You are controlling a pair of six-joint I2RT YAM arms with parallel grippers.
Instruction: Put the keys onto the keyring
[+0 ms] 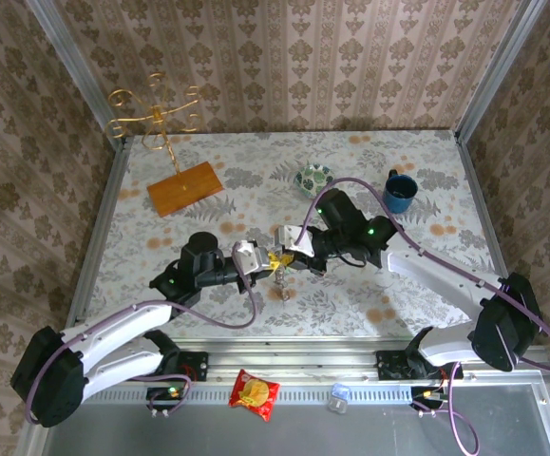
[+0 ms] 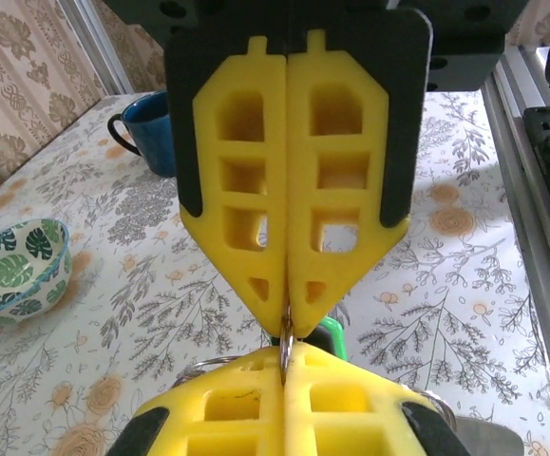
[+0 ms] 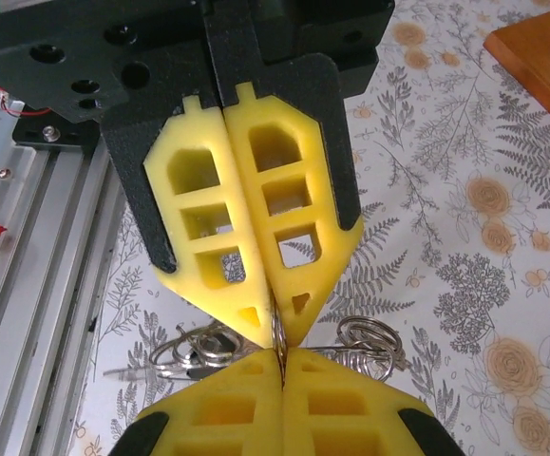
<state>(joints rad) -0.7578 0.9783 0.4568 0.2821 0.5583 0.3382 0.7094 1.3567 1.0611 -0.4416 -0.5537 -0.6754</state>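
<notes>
Two grippers meet tip to tip over the middle of the table [image 1: 417, 157]. We see the left gripper [image 2: 284, 369] with its yellow pads [image 2: 227, 404] pressed flat together. The right gripper [image 3: 282, 369] is the same, with no gap at either seam.

Both are clamped on the keyring [image 3: 277, 338]. It shows edge-on as a thin line running from one pair of tips straight into the other, clear of the table.

From the left wrist, the green key [image 2: 330, 334] has its head just behind the right gripper's tips, right beside the ring. We cannot tell whether it is threaded on.

From the right wrist, small wire rings [image 3: 194, 349] hang on one side of the pinch point and a second cluster [image 3: 369, 340] on the other. They are too tangled for us to say what hooks into what. From above, a thin dangling bit [image 1: 282, 283] hangs below the tips.

Around the work:
- A leaf-pattern bowl [image 1: 312, 178] and a blue mug [image 1: 400, 192] sit beyond the right arm, well apart from the grippers.
- A wooden board [image 1: 184, 188] lies at the far left, with a gold wire stand [image 1: 156, 114] rising from it.
- A red snack packet [image 1: 255, 392] lies on the near rail between the arm bases.
</notes>
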